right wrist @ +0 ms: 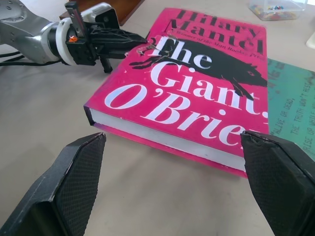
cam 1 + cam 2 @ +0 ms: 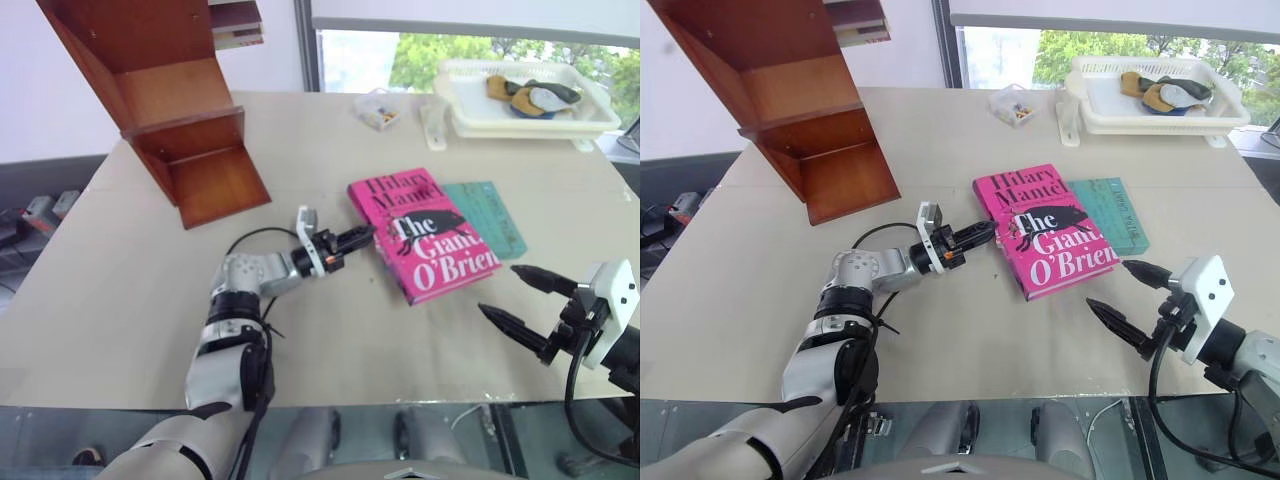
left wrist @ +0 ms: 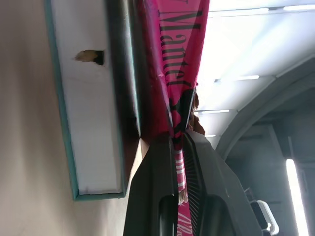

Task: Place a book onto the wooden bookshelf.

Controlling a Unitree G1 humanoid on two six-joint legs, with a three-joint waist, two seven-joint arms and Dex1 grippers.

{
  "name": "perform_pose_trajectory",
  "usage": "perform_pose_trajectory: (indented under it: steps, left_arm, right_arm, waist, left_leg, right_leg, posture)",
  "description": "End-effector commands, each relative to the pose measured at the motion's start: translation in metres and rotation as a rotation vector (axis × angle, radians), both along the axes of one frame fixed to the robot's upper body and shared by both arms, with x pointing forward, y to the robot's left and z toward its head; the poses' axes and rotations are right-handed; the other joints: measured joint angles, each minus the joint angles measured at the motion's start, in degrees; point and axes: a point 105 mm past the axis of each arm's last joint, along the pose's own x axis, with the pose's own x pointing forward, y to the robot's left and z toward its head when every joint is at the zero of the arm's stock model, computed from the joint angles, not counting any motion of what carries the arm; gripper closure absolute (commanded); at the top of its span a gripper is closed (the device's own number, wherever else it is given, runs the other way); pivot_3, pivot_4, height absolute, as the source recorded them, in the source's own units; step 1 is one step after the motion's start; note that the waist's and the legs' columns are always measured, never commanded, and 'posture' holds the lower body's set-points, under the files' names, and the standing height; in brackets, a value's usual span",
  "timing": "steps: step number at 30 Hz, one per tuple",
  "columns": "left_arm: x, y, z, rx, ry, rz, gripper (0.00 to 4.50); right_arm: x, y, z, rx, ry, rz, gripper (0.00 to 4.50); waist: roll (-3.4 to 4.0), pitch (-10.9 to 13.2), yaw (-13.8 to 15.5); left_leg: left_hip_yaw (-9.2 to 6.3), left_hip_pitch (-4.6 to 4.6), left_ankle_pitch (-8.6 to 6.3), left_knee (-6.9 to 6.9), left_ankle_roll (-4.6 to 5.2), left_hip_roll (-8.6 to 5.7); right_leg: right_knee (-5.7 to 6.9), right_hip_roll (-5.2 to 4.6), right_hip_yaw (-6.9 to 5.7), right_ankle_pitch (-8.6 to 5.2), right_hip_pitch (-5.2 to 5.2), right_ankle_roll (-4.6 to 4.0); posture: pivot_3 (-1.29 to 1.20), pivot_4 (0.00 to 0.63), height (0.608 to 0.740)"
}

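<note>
The wooden bookshelf (image 2: 175,120) stands at the far left of the table (image 2: 120,290), its slanted side panels rising out of the top of the head views; the lowest shelves in sight are bare, and something flat lies on a higher shelf at the top edge. Between the shelf's foot and the near table edge lies a wide stretch of bare tabletop, crossed by the left arm. The left end effector (image 2: 358,237) reaches level toward the right, its black fingers (image 3: 167,196) pressed together on the left edge of the book (image 2: 425,235), pinching the pink cover near the spine. The book lies flat, cover up, at mid table, and partly under it a teal book (image 2: 487,218) lies flat, the rest of it showing at the right. Behind them, near the far edge, sits a small clear box (image 2: 378,109) with little coloured bits inside. Farther right a white plastic tray (image 2: 520,122) holds a few yellowish and grey things. At the near right, the right end effector (image 2: 515,298) hovers with fingers spread wide, apart from the book's near corner.
</note>
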Motion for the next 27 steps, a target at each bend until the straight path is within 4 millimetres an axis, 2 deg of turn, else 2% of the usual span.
perform_pose_trajectory:
  steps: [1, 5, 7, 12, 15, 20, 27]
  left_arm:
    - [-0.001, -0.005, 0.04, -0.066, -0.193, -0.006, 4.46]
    - [-0.004, -0.019, 0.062, -0.024, -0.372, -0.002, 4.46]
    - [-0.003, -0.025, 0.066, -0.027, -0.37, -0.002, 4.46]
    - [0.005, -0.033, 0.048, -0.019, -0.201, 0.017, 4.46]
    - [0.001, -0.034, 0.04, -0.055, -0.104, -0.003, 4.46]
    - [-0.017, -0.015, 0.029, -0.037, -0.071, -0.003, 4.46]
    - [-0.016, 0.018, 0.004, 0.05, 0.016, 0.095, 4.46]
  right_arm:
    - [0.001, 0.001, 0.008, -0.005, -0.048, 0.003, 0.0]
    - [0.002, 0.001, 0.008, -0.005, -0.049, 0.005, 0.0]
    - [0.002, 0.002, 0.008, -0.005, -0.049, 0.006, 0.0]
    - [0.002, 0.002, 0.007, -0.004, -0.05, 0.007, 0.0]
    - [0.001, 0.002, 0.007, -0.004, -0.051, 0.001, 0.0]
    - [-0.002, -0.001, 0.007, -0.01, -0.051, -0.015, 0.0]
    - [-0.004, -0.001, 0.006, -0.009, -0.045, -0.011, 0.0]
  waist:
    - [-0.03, 0.03, 0.03]
    - [-0.03, 0.03, 0.1]
    - [-0.03, 0.03, 0.14]
    - [-0.03, 0.03, 0.05]
    - [-0.05, 0.05, -0.03]
    - [-0.05, 0.04, -0.14]
    - [-0.04, 0.04, -0.01]
  left_leg:
    - [0.0, -0.04, 0.07, 0.0, -0.12, 0.0]
    - [0.0, -0.38, 0.11, 0.01, -0.18, -0.01]
    - [-0.01, -0.53, 0.12, 0.02, -0.18, -0.03]
    - [-0.02, -0.55, 0.12, 0.02, -0.17, -0.05]
    - [-0.01, -0.54, 0.12, 0.03, -0.16, -0.04]
    - [0.0, -0.54, 0.12, 0.05, -0.16, -0.04]
    - [-0.01, -0.45, 0.12, 0.15, -0.16, 0.0]
  right_leg:
    - [-0.01, 0.0, 0.0, 0.0, -0.03, 0.0]
    - [-0.02, -0.02, 0.0, 0.01, -0.37, 0.0]
    - [-0.04, -0.02, -0.01, 0.02, -0.49, 0.0]
    - [-0.09, 0.03, -0.02, 0.02, -0.49, 0.0]
    - [-0.07, 0.1, -0.01, 0.02, -0.49, 0.0]
    - [-0.05, 0.13, 0.01, 0.01, -0.5, 0.0]
    - [0.13, 0.14, 0.0, 0.01, -0.47, 0.0]
  posture:
    - [0.0, 0.15, 0.74]
    - [0.0, 0.15, 0.74]
    - [0.0, 0.15, 0.74]
    - [0.0, 0.15, 0.74]
    - [0.0, 0.15, 0.74]
    - [0.0, 0.15, 0.74]
    - [0.0, 0.15, 0.74]
